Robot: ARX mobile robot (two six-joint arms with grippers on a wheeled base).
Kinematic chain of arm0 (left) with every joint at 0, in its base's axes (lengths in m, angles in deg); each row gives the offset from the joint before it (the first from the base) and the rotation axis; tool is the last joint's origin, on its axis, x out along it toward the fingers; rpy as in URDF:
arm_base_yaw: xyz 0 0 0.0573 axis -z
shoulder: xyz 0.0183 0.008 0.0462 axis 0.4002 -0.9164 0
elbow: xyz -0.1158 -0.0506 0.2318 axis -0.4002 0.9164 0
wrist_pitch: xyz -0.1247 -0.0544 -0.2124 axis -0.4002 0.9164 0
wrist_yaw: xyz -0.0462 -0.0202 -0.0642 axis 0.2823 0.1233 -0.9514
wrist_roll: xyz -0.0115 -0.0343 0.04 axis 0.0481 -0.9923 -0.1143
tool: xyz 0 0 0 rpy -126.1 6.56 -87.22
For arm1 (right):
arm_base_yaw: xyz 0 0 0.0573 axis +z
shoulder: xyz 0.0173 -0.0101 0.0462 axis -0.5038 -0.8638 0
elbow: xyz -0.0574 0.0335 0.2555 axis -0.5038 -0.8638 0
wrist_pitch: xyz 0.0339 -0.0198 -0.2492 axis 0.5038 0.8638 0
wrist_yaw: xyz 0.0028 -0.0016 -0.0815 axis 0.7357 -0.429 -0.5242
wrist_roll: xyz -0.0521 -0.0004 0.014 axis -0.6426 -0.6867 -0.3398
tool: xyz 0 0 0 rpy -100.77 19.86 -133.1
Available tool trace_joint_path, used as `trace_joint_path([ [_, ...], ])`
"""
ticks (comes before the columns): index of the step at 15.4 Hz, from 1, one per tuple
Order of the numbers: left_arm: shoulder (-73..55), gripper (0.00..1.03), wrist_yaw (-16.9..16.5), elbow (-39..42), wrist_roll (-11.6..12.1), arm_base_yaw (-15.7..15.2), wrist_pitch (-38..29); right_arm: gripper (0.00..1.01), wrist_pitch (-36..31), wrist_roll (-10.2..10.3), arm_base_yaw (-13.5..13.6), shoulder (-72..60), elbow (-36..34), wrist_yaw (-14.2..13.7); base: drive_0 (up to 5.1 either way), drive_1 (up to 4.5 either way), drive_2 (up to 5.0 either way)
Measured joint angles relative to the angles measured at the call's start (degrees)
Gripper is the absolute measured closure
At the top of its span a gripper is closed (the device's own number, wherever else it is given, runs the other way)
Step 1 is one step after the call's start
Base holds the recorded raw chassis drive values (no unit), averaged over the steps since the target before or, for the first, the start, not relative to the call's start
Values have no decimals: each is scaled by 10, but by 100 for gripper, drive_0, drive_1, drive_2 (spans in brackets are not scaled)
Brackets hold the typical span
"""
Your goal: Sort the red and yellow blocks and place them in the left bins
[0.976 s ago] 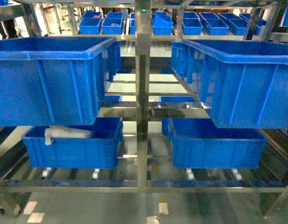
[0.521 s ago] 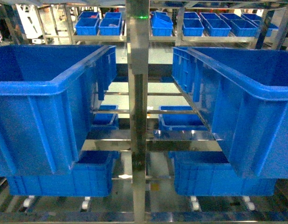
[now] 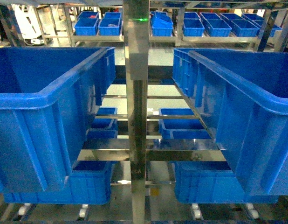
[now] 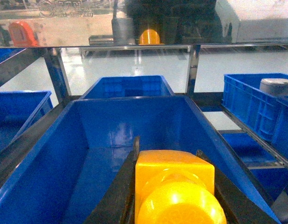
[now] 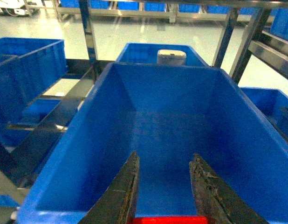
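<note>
My left end effector pinches a yellow block above a blue bin, and my right end effector pinches a red block over another blue bin.

No text, label, brand, number or sign can be read in any of the three views. In the left wrist view, at 11 o'clock along the top edge, pale raised lettering runs across a reflective surface, but it is too blurred to make out.
</note>
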Motion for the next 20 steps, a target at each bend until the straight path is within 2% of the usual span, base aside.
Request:
trace_joint_path([
  [2, 0, 77, 0, 0, 0, 0, 1, 74, -55, 2, -7, -138, 47, 7, 0, 0, 0],
  [3, 0, 77, 0, 0, 0, 0, 1, 74, -59, 2, -7, -208, 86, 12, 0, 0, 0],
  [4, 0, 77, 0, 0, 0, 0, 0, 74, -75, 2, -6, -278, 128, 8, 0, 0, 0],
  [5, 0, 77, 0, 0, 0, 0, 1, 74, -94, -4, -1, -349, 172, -12, 0, 0, 0],
  [6, 0, 77, 0, 0, 0, 0, 0, 74, -80, -4, 5, -405, 212, -19, 0, 0, 0],
  [7, 0, 77, 0, 0, 0, 0, 1, 74, -52, 5, 10, -468, 262, -14, 0, 0, 0],
  [8, 0, 77, 0, 0, 0, 0, 1, 74, -20, 45, 12, -579, 348, -18, 0, 0, 0],
  [9, 0, 77, 1, 0, 0, -1, 1, 74, -40, 56, 12, -595, 355, -35, 0, 0, 0],
  [10, 0, 77, 1, 0, 0, -1, 0, 73, -56, 64, 12, -596, 355, -41, 0, 0, 0],
  [12, 0, 77, 1, 0, 0, 0, 1, 52, -125, 60, 17, -556, 317, -46, 0, 0, 0],
  [13, 0, 77, 1, 0, 0, 0, 1, 39, -129, 57, 21, -499, 270, -24, 0, 0, 0],
  [14, 0, 77, 1, 0, 0, 0, 1, 28, -93, 75, 23, -431, 230, 9, 0, 0, 0],
  [15, 0, 77, 1, 0, 0, 0, 0, 15, -35, 114, 22, -341, 184, 65, 0, 0, 0],
  [16, 0, 77, 1, 0, 0, 0, 1, 2, 14, 139, 16, -247, 143, 102, 0, 0, 0],
  [17, 0, 77, 1, 0, 0, 0, 0, 3, 56, 146, -4, -152, 101, 113, 0, 0, 0],
  [18, 0, 77, 2, 0, 0, -1, 1, 3, 113, 138, -31, -46, 60, 110, 0, 0, 0],
  [19, 0, 77, 1, 0, 0, -1, 1, 3, 155, 118, -28, 41, 39, 76, 0, 0, 0],
  [20, 0, 77, 0, 0, 0, 0, 0, 3, 189, 79, -3, 122, 29, 44, 0, 0, 0],
])
